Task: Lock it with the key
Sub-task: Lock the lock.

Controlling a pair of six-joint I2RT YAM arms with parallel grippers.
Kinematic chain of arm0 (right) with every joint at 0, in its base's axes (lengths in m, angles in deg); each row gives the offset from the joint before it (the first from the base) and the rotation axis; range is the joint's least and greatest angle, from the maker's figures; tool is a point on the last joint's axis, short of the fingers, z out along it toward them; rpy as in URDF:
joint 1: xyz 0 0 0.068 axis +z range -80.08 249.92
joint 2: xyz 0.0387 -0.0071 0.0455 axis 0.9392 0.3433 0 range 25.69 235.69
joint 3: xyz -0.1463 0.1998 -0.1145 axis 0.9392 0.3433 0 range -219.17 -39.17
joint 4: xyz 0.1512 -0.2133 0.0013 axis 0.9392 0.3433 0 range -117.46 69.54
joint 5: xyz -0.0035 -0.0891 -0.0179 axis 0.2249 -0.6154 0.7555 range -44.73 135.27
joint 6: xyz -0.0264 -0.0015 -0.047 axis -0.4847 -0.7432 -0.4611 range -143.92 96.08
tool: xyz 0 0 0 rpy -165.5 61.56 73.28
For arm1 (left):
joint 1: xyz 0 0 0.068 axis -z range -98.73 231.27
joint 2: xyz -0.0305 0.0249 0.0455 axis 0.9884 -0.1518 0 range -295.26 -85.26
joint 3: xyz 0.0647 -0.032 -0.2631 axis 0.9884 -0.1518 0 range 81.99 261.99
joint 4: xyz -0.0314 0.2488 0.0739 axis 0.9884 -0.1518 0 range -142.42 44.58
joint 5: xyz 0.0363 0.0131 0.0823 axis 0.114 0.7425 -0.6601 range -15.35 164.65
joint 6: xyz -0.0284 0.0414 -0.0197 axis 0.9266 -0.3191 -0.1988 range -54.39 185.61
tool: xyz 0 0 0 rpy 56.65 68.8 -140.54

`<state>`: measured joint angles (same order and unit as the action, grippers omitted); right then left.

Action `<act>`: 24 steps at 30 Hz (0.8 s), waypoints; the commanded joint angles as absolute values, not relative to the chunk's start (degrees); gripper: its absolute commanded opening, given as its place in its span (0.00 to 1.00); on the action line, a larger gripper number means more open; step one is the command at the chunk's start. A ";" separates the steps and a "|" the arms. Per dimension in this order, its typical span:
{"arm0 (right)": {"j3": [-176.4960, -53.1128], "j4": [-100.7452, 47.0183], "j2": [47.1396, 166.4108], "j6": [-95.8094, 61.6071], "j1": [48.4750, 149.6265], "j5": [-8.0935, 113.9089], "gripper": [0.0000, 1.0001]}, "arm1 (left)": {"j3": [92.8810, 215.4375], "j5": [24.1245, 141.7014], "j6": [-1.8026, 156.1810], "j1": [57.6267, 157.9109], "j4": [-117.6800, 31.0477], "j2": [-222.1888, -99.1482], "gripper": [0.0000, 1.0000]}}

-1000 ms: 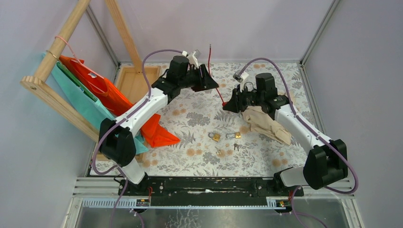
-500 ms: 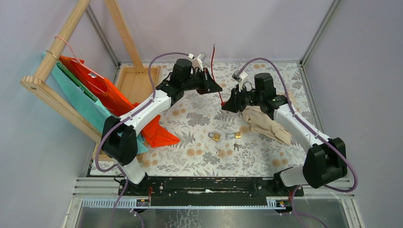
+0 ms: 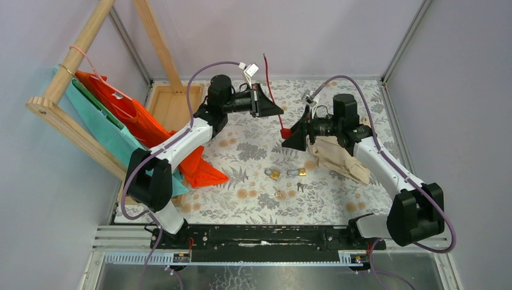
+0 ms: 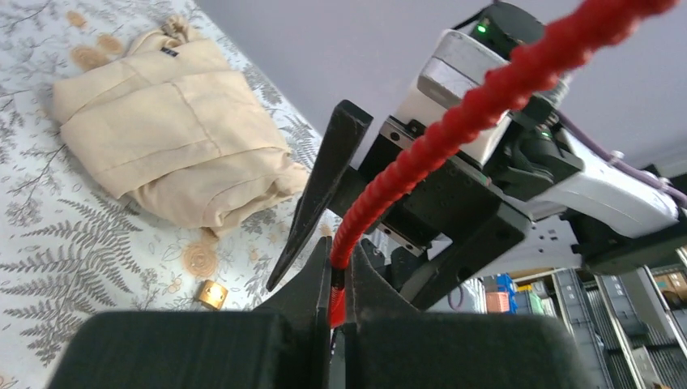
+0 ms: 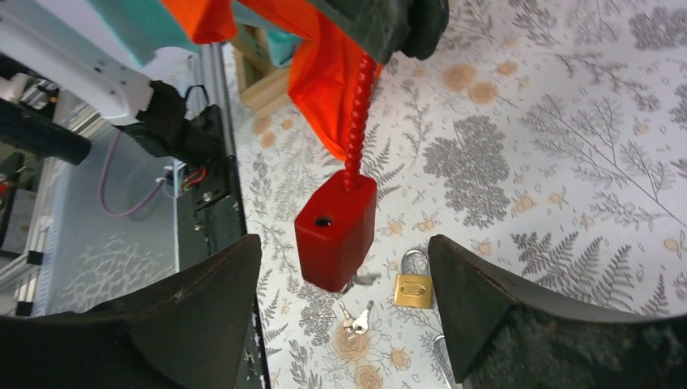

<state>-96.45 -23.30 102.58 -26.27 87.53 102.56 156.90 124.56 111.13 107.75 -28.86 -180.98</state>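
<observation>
The lock is a small red body [image 5: 336,231] hanging from a long red cable [image 4: 454,130]. My left gripper [image 4: 340,251] is shut on that cable, above the table at the back centre [image 3: 268,109]. The red body [image 3: 285,132] dangles below it, between the wide-open fingers of my right gripper [image 5: 344,243] and touching neither. A small silver piece [image 5: 366,278] sticks out under the body; it looks like a key. Two small keys [image 5: 354,318] lie on the patterned cloth below.
Two brass padlocks [image 3: 275,174] [image 3: 301,172] and loose keys [image 3: 300,186] lie mid-table. A folded beige cloth [image 3: 338,157] sits under the right arm. An orange bag [image 3: 199,169], wooden tray [image 3: 169,103] and wooden frame [image 3: 72,66] stand at the left.
My left gripper closed on the red cable. My right gripper opened and let go of the red body, which now hangs from the cable.
</observation>
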 commanded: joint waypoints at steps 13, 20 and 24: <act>-91.21 -63.60 101.50 7.03 85.28 123.98 0.78 | 149.61 134.50 123.50 107.02 4.77 -175.98 0.00; -89.22 -72.38 102.37 13.54 86.63 124.40 0.70 | 148.86 133.84 125.26 107.03 8.37 -176.21 0.00; -89.22 -74.36 102.83 15.28 87.06 124.15 0.65 | 148.19 133.28 125.29 107.02 8.96 -176.20 0.00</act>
<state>-89.10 -66.86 102.53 10.87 86.28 122.83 148.99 133.65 124.22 107.03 3.38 -177.71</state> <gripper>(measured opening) 0.675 0.037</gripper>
